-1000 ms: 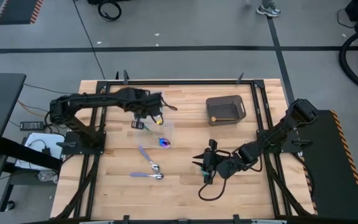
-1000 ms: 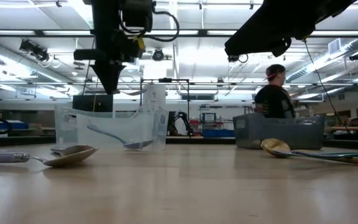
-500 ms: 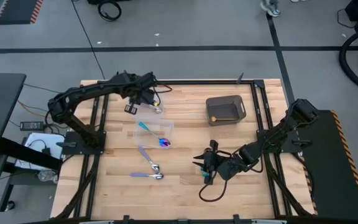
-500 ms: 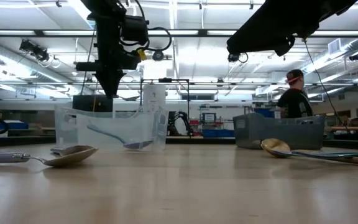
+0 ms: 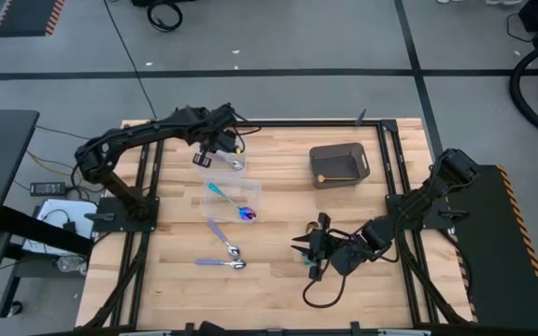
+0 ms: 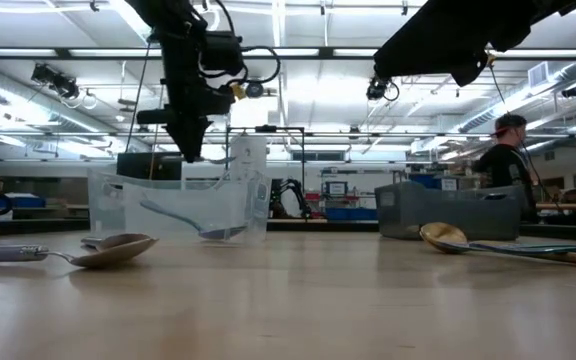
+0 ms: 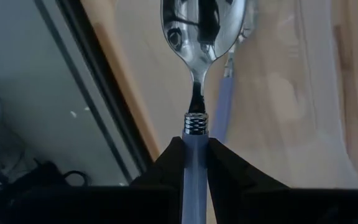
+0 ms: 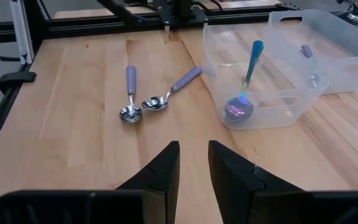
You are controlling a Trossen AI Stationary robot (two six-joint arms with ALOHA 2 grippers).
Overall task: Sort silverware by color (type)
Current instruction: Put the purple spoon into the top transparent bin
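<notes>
Overhead, our left tool (image 5: 215,149) hangs above the far left part of the bench (image 5: 278,280), over a clear tub (image 8: 344,46), its fingers (image 7: 229,177) clamped on the lavender handle of a silver-headed spoon (image 7: 199,74). Just beside that tub stands a second clear tub (image 5: 232,198), which holds a teal-handled spoon (image 5: 232,203) with a purple head. Nearer the front, two lavender-handled spoons (image 5: 224,241) lie on the bare wood, their silver heads close together. Our right tool (image 5: 309,252) waits low over the bench right of the middle, its fingers (image 8: 160,168) a little apart and holding nothing. Toward the far right sits a dark grey bin (image 5: 338,164). Beyond the bench, a person (image 6: 508,165) shows in the low view.
</notes>
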